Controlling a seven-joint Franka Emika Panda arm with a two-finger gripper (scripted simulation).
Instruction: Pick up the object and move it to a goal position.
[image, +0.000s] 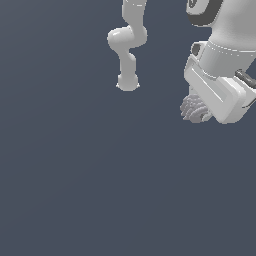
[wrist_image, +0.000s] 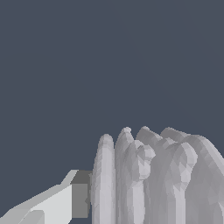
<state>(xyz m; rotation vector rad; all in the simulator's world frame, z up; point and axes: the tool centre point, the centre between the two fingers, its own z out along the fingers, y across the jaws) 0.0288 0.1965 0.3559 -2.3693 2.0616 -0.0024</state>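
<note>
The object (image: 192, 106) is a small pale grey ribbed lump sitting under the white hand at the exterior view's right. My gripper (image: 201, 111) stands over it, and the hand's body hides the fingers in that view. In the wrist view the object (wrist_image: 153, 175) fills the lower part of the picture, its ribs running upright. One finger with its dark pad (wrist_image: 80, 199) lies against the object's side. The other finger is out of view behind the object. I cannot tell whether the object rests on the floor or hangs above it.
The arm's own lower links and base (image: 127, 55) stand farther back near the middle top of the exterior view. A plain dark blue-grey floor (image: 100, 175) spreads all around. No goal marker shows.
</note>
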